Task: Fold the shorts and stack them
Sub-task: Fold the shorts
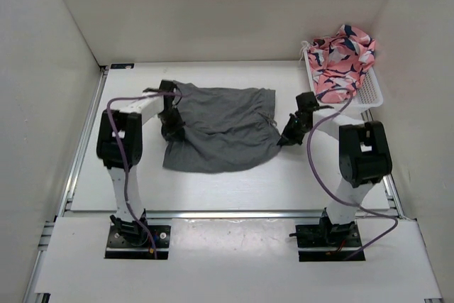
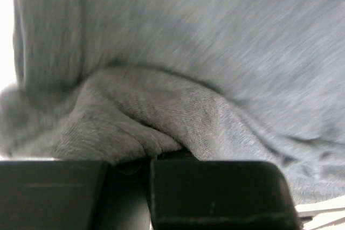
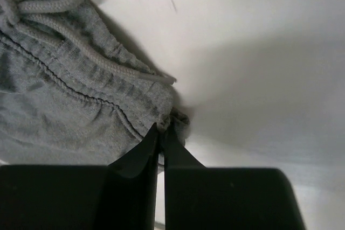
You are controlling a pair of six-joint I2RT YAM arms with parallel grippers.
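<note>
Left arm (image 1: 119, 140) comes in from the lower left to the left edge of the shorts (image 1: 223, 129). Left jaws: together, clamped on the shorts. In the left wrist view a bunched grey fold (image 2: 135, 127) runs down into the seam between the black fingers (image 2: 215, 192), and the rest of the cloth fills the frame above it.

The shorts are mid-frame on the white bench (image 1: 213, 186), mostly flat with creases. The left edge is gathered up at the left jaws. The lower hem bows toward the bottom of the frame.

Right arm (image 1: 362, 154) reaches from the lower right to the right edge of the shorts. Right jaws: together, tips pinching the corner of the waistband (image 3: 175, 119). In the right wrist view the drawstring (image 3: 48, 6) is knotted at upper left, one loose end trailing toward the corner, with bare bench on the right.

White slotted basket (image 1: 372, 97) sits upper right against the right wall (image 1: 418, 104). It holds a pink cloth (image 1: 342, 58) with dark and white marks, heaped above the rim.

Room:
- A wide bare strip of bench lies below the shorts, down to the rail (image 1: 227, 212) in front of the arm bases.
- A wider strip lies left of the shorts, up to the left wall.
- A thin band lies above them, to the back wall.
- The gap between the shorts and the basket is taken by the right wrist.
</note>
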